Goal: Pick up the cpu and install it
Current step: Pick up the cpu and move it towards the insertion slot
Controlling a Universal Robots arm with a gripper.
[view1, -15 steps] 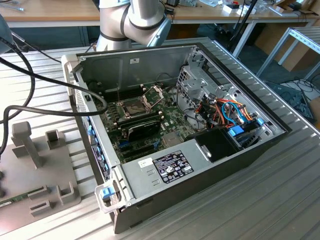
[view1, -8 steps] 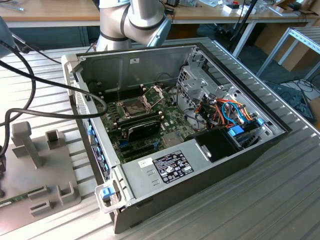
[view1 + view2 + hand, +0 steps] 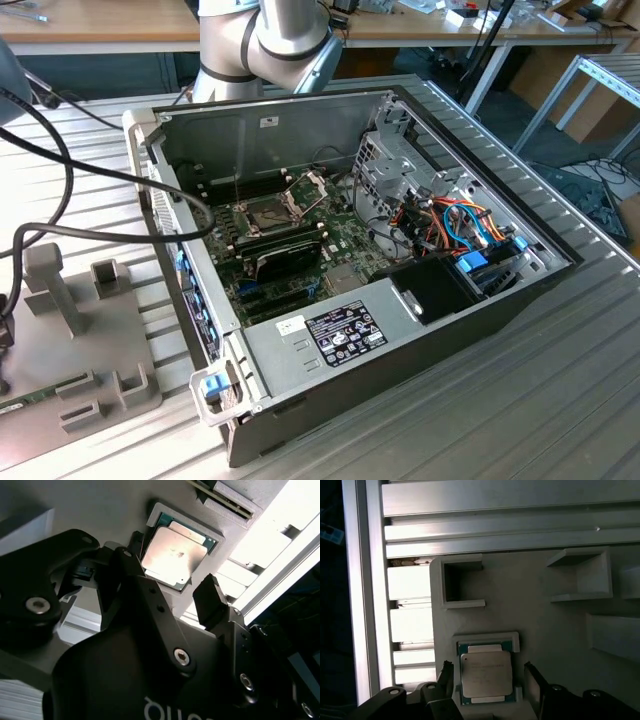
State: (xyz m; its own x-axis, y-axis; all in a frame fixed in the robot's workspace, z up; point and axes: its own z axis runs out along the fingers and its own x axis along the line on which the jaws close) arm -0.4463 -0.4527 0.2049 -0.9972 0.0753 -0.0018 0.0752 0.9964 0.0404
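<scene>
Cpu [image 3: 485,675] lies flat in a shallow pocket near the edge of a grey holder [image 3: 545,625]. The gripper [image 3: 487,669] hovers over it, fingers [image 3: 535,682] spread wide either side, gripping nothing. Pickup stage, I judge; closing needs fingers square on opposite edges.

Soft, even light fills the exterior view, though the inside of the computer case [image 3: 270,130] lies in shade. In the second wrist view the aluminium rails [image 3: 280,555] burn out white and the cpu [image 3: 172,555] catches a warm glare. The first wrist view is dim, with bright rails.
</scene>
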